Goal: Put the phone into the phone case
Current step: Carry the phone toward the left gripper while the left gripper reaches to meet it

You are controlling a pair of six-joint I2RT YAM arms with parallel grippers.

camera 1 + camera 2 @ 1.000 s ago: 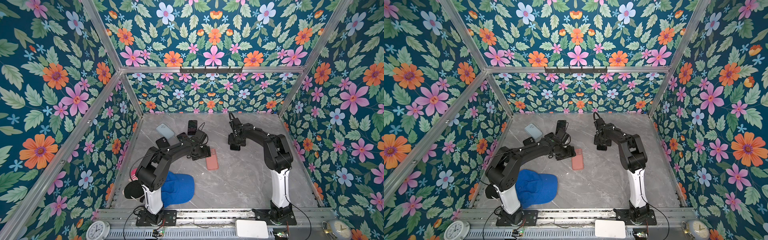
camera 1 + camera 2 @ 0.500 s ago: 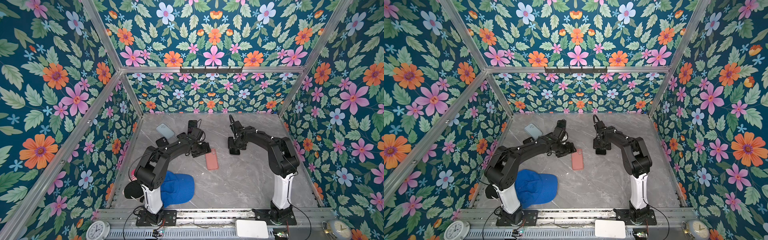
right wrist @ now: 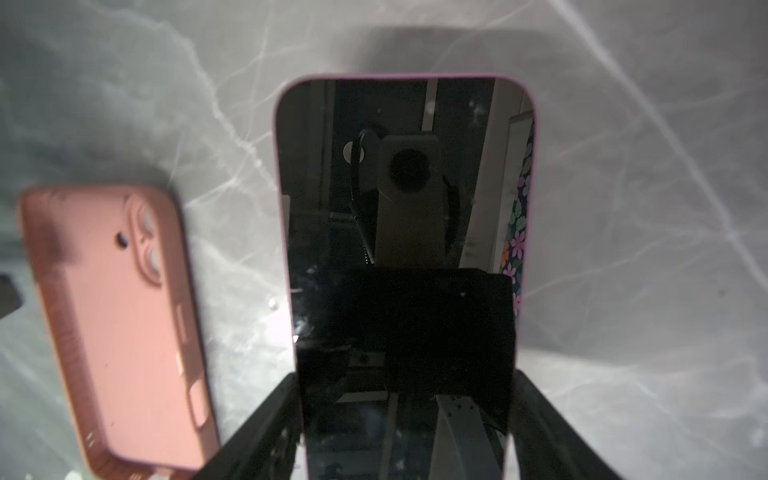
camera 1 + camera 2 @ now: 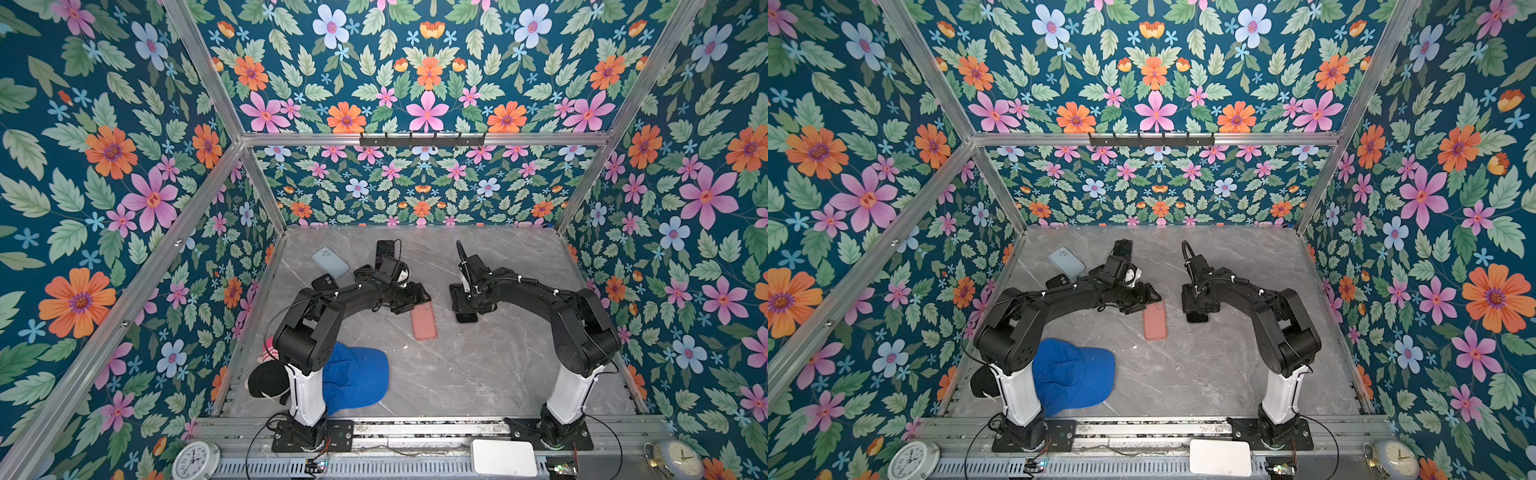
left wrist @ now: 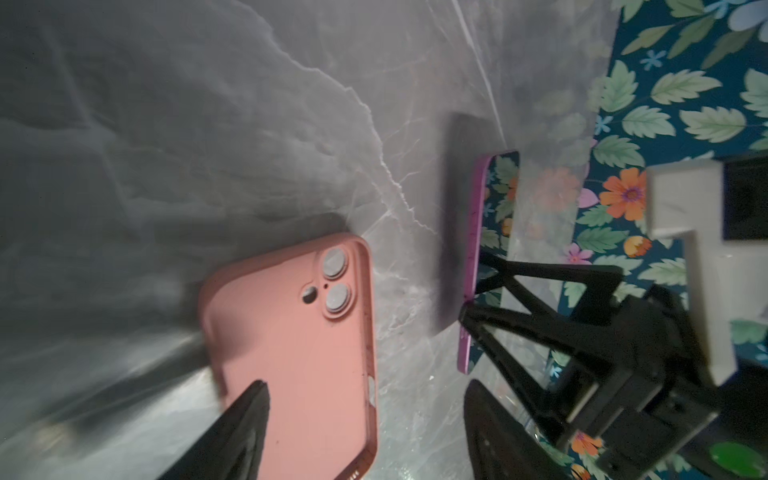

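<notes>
Tabletop of grey veined marble (image 4: 478, 365) bears, mid-way out from the arm bases, the salmon-pink soft phone case (image 4: 423, 321), lying flat and hollow side up (as best I can judge from the raised rim), its long axis running 6 to 12 o'clock in both top views. Just beside it at 3 o'clock, not touching, is the dark-screened phone with a lilac edge (image 3: 399, 187), clamped across its width by the right gripper (image 3: 405, 376) and lying nearly parallel to the case; its free end looks lifted, given the shadow it throws. The coming move is a short carry toward 9 o'clock, with little turning needed. At the case's 12 o'clock end hovers the left gripper (image 5: 365, 390), jaws spread and grasping nothing, nearer the case than the phone. Farther back, near 11 o'clock, lies a pale-blue slab with a camera bump (image 4: 330, 262).
</notes>
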